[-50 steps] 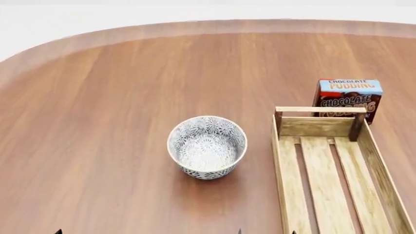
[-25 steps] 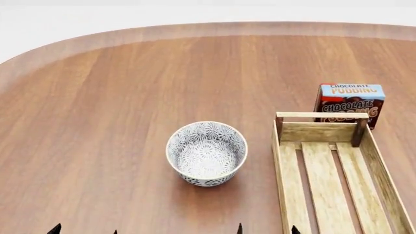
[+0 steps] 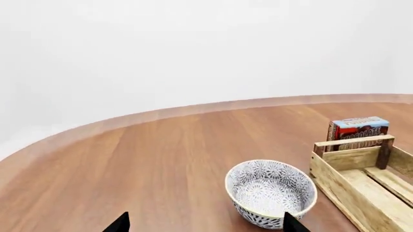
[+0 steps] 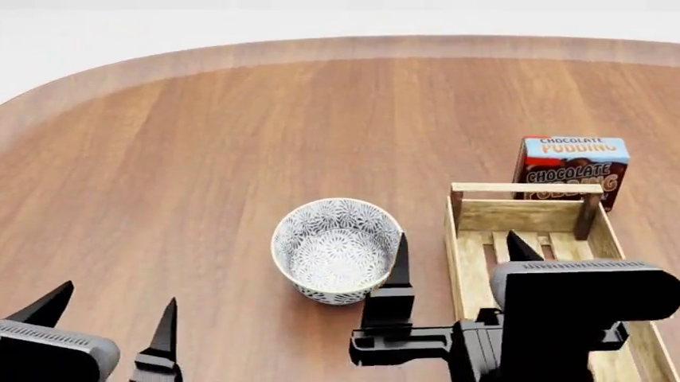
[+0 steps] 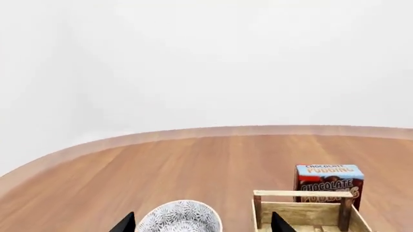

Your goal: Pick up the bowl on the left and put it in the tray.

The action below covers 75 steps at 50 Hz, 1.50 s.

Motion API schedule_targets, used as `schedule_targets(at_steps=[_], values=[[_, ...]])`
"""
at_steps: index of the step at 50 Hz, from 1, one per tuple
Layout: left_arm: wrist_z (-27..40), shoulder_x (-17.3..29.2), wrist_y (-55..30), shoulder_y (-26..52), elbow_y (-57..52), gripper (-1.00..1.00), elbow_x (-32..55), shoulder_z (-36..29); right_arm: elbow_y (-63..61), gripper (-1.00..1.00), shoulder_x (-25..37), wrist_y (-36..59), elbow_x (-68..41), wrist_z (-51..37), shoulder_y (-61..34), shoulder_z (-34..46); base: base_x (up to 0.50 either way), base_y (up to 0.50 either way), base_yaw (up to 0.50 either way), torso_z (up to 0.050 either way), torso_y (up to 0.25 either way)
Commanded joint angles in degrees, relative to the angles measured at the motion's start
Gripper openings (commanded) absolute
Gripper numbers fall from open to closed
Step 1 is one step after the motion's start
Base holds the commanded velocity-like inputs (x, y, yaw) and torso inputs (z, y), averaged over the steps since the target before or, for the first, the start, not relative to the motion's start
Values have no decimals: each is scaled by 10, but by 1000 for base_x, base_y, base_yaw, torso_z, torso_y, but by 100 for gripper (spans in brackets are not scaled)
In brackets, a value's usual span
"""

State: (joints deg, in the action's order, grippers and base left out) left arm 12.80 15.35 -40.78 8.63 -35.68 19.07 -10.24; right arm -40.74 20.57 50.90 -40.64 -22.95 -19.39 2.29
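Sitting upright on the tabletop (image 4: 212, 127) at centre frame, just left of the slatted tray (image 4: 460, 263): the patterned ceramic bowl (image 4: 337, 250). Looks rigid, glazed, slippery, breakable; best pinched across one rim wall. Right hand (image 4: 457, 267) fingers apart, empty; left hand (image 4: 111, 314) likewise.

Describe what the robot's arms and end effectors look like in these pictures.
In the head view, both end effectors are matte black. The right end effector has two slim, tapering, pointed fingers on a blocky black bracket, behind it a boxy dark body with a rounded grey top edge. The left end effector shows the same pointed black fingers and grey-edged housing. No cables, markings or labels are visible.
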Motion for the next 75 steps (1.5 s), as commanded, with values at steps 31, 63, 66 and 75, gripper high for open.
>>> schedule_targets(at_steps=[31, 63, 66, 75], values=[[-11, 5, -49, 70, -89, 100, 34, 50, -83, 100, 35, 100, -29, -51, -173, -27, 0, 0, 0, 40, 0], [-10, 6, -7, 68, -56, 100, 32, 52, -32, 100, 46, 60, 6, -39, -177, -1, 0, 0, 0, 33, -16], [-8, 7, -4, 68, -57, 100, 30, 51, -30, 100, 47, 61, 5, -40, -178, 0, 0, 0, 0, 2, -250], [-4, 10, -5, 70, -59, 100, 28, 46, -32, 100, 50, 60, 3, -41, -179, 0, 0, 0, 0, 3, -250]])
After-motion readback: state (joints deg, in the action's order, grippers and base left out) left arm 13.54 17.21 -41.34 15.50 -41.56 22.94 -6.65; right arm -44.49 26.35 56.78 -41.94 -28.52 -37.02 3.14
